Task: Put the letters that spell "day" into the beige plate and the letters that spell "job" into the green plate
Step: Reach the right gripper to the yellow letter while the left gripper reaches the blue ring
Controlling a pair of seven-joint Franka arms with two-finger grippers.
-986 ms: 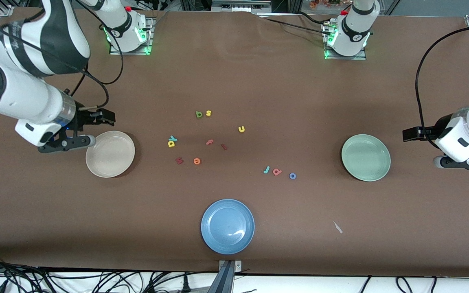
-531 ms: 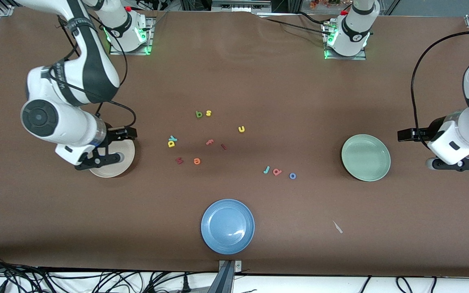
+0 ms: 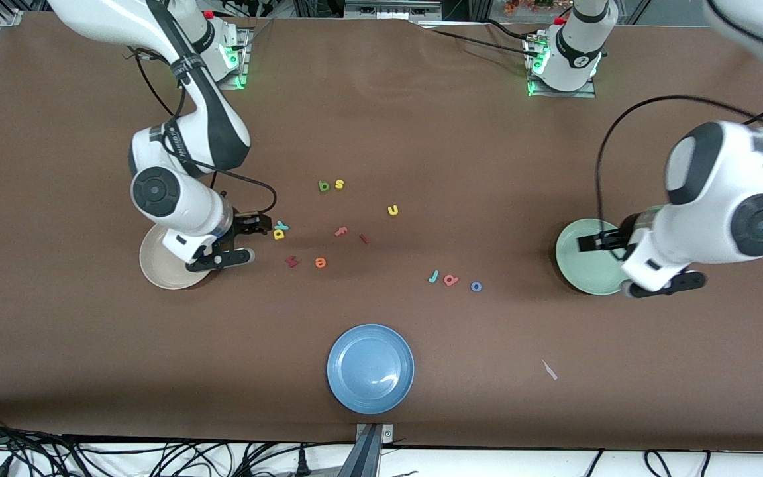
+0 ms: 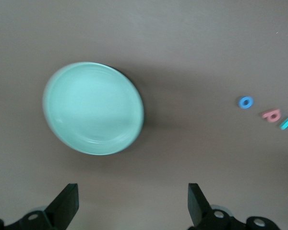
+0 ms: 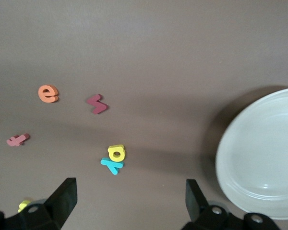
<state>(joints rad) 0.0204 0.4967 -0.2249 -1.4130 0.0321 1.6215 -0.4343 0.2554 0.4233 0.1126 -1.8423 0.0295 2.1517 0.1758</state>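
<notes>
Hanging over the brown table (image 3: 421, 132), the right gripper (image 3: 236, 244) sits with its fingers spread wide and empty between the beige plate (image 3: 159, 268) and a touching pair of letters, the yellow one (image 3: 279, 233) and the teal "y" (image 3: 283, 226). The green "b (image 3: 323, 186)" lies farther from the front camera, beside a yellow "s" (image 3: 339, 184). At the left arm's end, the left gripper (image 3: 646, 268) hovers over the green plate (image 3: 580, 258), fingers likewise wide apart and holding nothing. The teal "j" (image 3: 433, 276), salmon-red letter (image 3: 450, 279) and blue "o" (image 3: 476, 286) lie in a short row on the table between the green plate and the middle of the table, near one another. Neither plate appears to hold a letter, though both arms cover part of them. Loose in the middle are a yellow "u" (image 3: 393, 210), a pink "f" (image 3: 341, 231), an orange "e" (image 3: 320, 262) and two dark red letters (image 3: 292, 262). A blue plate (image 3: 370, 368) sits nearest the front camera.
</notes>
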